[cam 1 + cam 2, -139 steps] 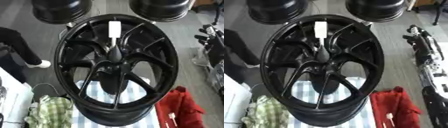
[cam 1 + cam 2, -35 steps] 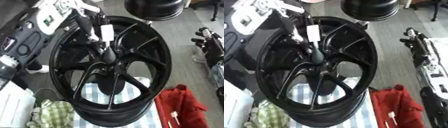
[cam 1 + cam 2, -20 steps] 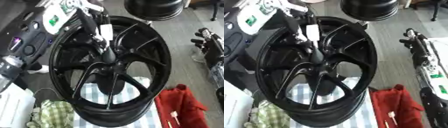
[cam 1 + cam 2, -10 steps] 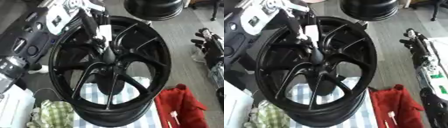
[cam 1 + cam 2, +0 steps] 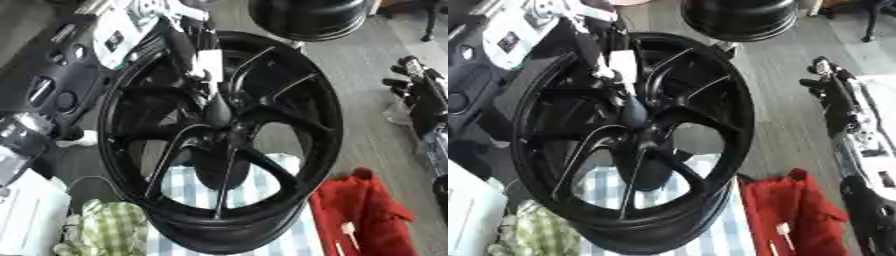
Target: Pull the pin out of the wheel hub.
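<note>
A big black spoked wheel [image 5: 289, 100] stands tilted in the middle of the view. The pin sticks up out of its hub [image 5: 226, 131]: a white handle [image 5: 208, 64] standing in a black cone. My left hand [image 5: 181, 46] comes in from the upper left, and its black fingers are curled round the white handle. My right hand [image 5: 831, 92] rests at the right edge, fingers relaxed, well away from the wheel.
A second black wheel [image 5: 306, 17] lies behind at the top. A red cloth [image 5: 359, 215] sits at lower right and a green checked cloth [image 5: 105, 230] at lower left. A blue-striped cloth [image 5: 188, 185] lies under the wheel. A black panel [image 5: 44, 85] flanks the left.
My left hand has come in over the wheel and its fingers have drawn in round the pin's white handle. The pin still stands in the hub. The right hand has not moved.
</note>
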You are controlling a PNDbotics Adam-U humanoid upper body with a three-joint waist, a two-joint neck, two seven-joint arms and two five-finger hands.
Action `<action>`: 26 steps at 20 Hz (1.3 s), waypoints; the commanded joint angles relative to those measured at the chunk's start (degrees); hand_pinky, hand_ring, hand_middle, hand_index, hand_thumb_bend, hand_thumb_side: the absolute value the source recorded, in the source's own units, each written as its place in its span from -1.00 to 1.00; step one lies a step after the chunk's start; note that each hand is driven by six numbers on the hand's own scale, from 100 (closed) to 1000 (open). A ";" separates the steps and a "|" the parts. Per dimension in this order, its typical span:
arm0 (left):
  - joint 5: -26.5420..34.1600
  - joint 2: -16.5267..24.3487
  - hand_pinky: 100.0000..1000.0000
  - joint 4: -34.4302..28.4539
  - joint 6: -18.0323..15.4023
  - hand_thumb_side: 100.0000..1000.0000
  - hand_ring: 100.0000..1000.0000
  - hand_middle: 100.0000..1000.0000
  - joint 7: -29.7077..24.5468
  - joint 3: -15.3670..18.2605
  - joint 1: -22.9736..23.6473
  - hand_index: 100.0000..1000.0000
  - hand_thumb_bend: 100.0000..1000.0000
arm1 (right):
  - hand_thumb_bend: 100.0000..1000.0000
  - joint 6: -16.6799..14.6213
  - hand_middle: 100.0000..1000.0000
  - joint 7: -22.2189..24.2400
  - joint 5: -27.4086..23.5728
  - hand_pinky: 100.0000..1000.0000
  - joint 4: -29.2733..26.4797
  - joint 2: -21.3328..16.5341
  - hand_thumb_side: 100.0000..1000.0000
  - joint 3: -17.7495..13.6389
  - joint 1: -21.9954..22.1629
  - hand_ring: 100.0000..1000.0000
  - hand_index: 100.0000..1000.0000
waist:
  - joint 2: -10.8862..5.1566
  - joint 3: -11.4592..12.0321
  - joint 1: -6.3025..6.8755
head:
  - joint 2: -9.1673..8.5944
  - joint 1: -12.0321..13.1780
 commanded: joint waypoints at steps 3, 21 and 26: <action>0.29 0.86 0.55 -2.21 1.54 -1.00 0.26 -0.07 0.03 1.07 -1.73 -0.14 -0.70 | -1.00 -0.11 0.45 -0.25 -0.24 0.85 -1.18 -0.78 -0.03 -0.18 -0.92 0.36 0.52 | -0.75 -0.04 -0.37 | -0.12 0.14; 3.74 5.52 0.53 -14.00 6.07 -1.00 0.22 -0.11 3.67 8.85 -2.01 -0.24 -0.86 | -1.00 -0.40 0.45 -0.62 -0.37 0.85 -1.26 -1.40 -0.02 -0.45 -0.60 0.36 0.52 | -1.05 0.73 -0.32 | -0.12 -0.65; 6.96 11.39 0.54 -18.38 8.56 -1.00 0.22 -0.10 7.74 13.52 0.55 -0.24 -0.93 | -1.00 -0.66 0.45 -0.90 -0.36 0.85 -1.41 -2.32 -0.03 -0.98 -0.17 0.36 0.52 | -1.16 1.61 -0.24 | -0.12 -1.76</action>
